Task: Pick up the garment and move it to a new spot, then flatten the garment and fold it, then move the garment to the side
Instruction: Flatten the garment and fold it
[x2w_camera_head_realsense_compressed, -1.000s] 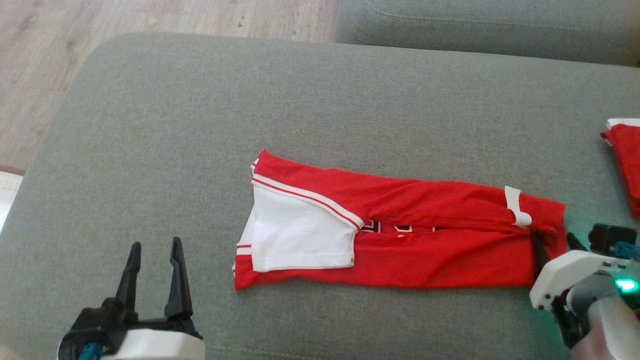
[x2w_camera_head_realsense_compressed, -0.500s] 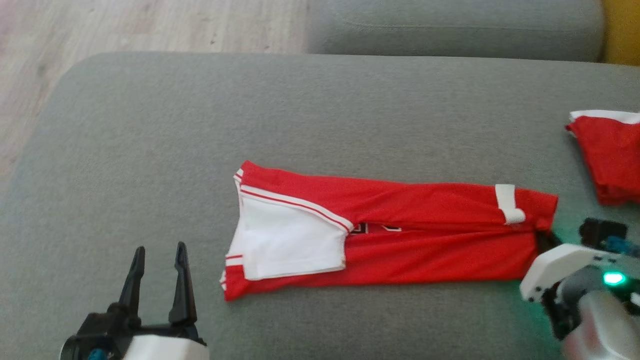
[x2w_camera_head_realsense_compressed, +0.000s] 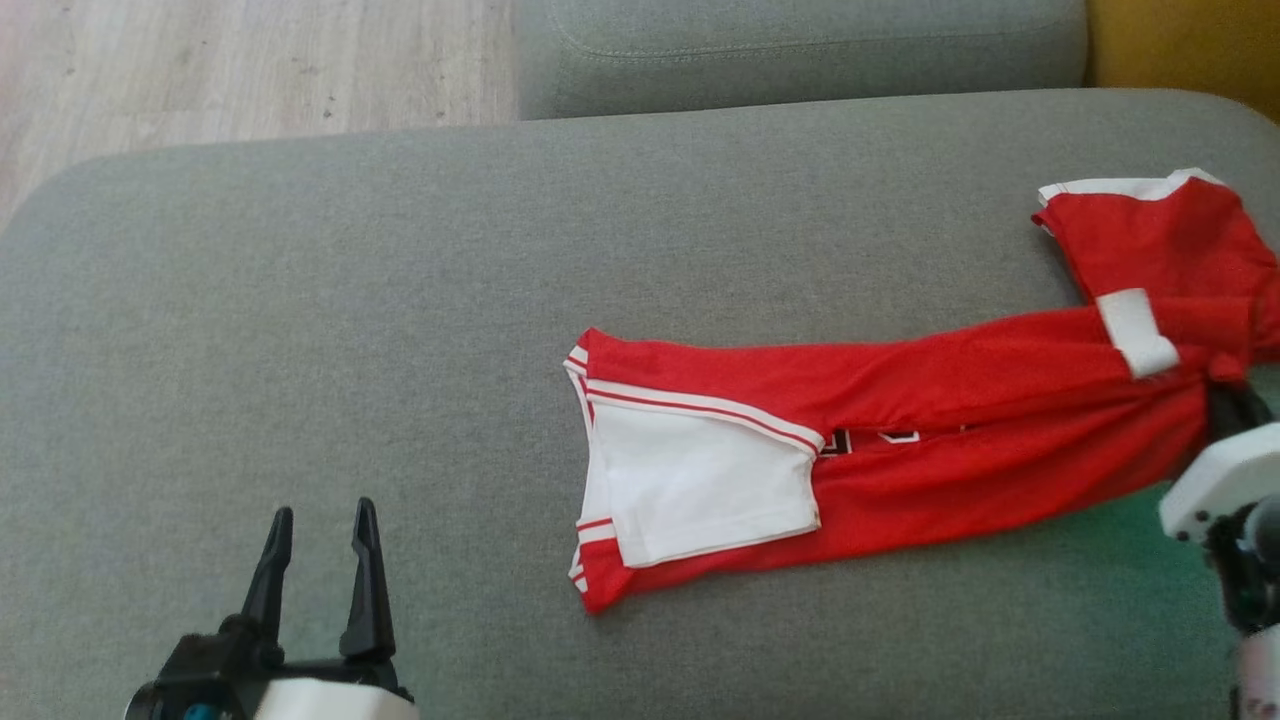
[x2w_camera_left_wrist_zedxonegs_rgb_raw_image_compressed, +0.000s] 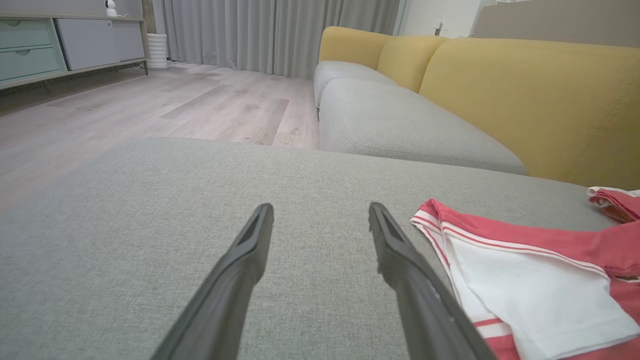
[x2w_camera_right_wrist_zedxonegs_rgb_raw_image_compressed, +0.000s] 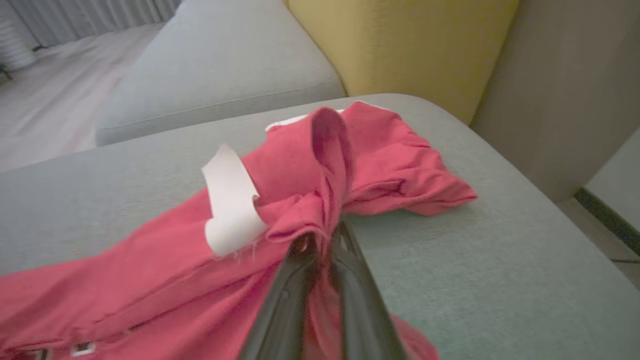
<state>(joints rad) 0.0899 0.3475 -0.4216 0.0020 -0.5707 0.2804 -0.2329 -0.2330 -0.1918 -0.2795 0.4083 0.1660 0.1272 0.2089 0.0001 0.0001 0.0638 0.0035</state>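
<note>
Pinching the folded garment (x2w_camera_head_realsense_compressed: 900, 450) by its end with my right gripper (x2w_camera_right_wrist_zedxonegs_rgb_raw_image_compressed: 325, 237), jaws clamping cloth, lifting that end off the gray cushion (x2w_camera_head_realsense_compressed: 300, 300). I'm parking my left gripper (x2w_camera_head_realsense_compressed: 323, 508) well apart, jaws spread, holding nothing.

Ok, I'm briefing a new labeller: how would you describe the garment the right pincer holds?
On the grey cushion, a long folded red jersey lies across the right half, its right end pinched in the right pincer. Unlike the smaller red garment bunched beyond that end, it has a big white panel folded over its left end.
</note>
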